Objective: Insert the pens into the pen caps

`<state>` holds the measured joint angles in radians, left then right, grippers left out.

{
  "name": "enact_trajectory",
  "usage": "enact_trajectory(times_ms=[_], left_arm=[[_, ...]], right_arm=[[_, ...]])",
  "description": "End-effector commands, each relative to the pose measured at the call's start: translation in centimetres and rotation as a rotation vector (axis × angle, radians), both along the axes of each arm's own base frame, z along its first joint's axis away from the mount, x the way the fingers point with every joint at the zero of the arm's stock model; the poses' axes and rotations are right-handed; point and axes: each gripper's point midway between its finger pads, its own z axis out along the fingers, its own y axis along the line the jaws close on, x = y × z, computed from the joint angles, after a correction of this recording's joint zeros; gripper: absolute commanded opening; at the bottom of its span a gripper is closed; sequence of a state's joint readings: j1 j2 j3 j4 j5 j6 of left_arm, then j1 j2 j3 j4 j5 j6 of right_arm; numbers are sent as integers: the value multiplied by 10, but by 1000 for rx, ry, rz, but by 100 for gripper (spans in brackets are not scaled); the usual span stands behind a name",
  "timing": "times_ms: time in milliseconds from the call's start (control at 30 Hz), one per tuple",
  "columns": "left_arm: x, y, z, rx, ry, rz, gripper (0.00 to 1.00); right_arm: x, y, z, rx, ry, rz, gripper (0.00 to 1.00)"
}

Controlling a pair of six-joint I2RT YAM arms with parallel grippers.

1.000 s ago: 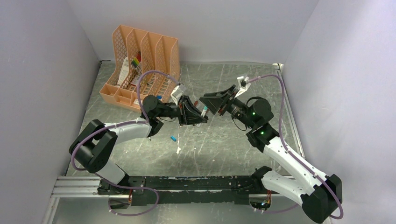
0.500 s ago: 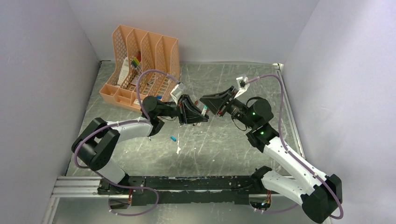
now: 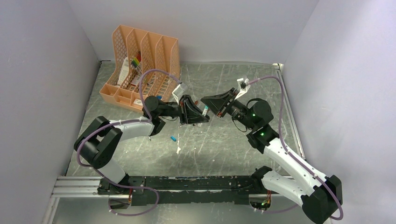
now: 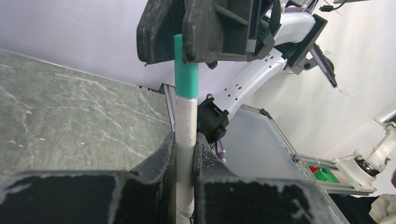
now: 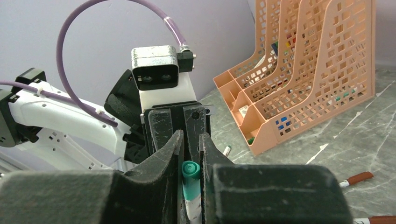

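Pinching a pen (image 4: 185,116), left end effector (image 4: 185,147) faces right end effector (image 5: 190,150) squeezing teal cap (image 4: 186,74); orange rack (image 3: 140,65) nearby.

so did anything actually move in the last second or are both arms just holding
Barely. The left arm's elbow crept a little to the right in the top view; the grippers hardly shifted. Nothing was let go: the left gripper stays shut on the pen, and the right gripper has just closed on the teal cap sitting on its tip. The loose blue cap lies where it was.
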<state>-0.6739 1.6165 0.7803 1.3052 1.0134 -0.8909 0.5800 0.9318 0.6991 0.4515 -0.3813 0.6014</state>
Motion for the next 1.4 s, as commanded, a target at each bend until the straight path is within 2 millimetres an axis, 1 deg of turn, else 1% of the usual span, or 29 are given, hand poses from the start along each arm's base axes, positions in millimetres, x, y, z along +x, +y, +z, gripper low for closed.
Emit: enact_trajectory(times_ms=[0,67,233,367,500,667,933,1133,1300,1367], left_arm=[[8,-1,34,-72,-87,42,7],[9,-2,37,-73,-90,43,7],[13,-6,54,-88,-117,24,7],[14,-9,67,-99,-154,-4,7],[20,-11,73,-96,-185,2,7],[20,-12,85,-108,-235,-21,7],[18,-12,107,-142,-281,-56,7],[33,-15,116,-166,-279,14,7],[53,-18,115,-142,-280,136,7],[60,-19,112,-118,-283,181,7]], right_arm=[[-2,0,-13,-24,23,7,0],[-3,1,-17,-33,35,18,0],[-9,5,-29,-63,64,62,0],[-14,7,-42,-109,104,90,0],[-20,9,-56,-153,143,129,0],[-24,11,-78,-202,202,160,0],[-32,14,-101,-216,255,204,0],[-35,15,-115,-214,292,198,0],[-30,14,-128,-223,350,110,0],[-26,13,-134,-249,374,64,0]])
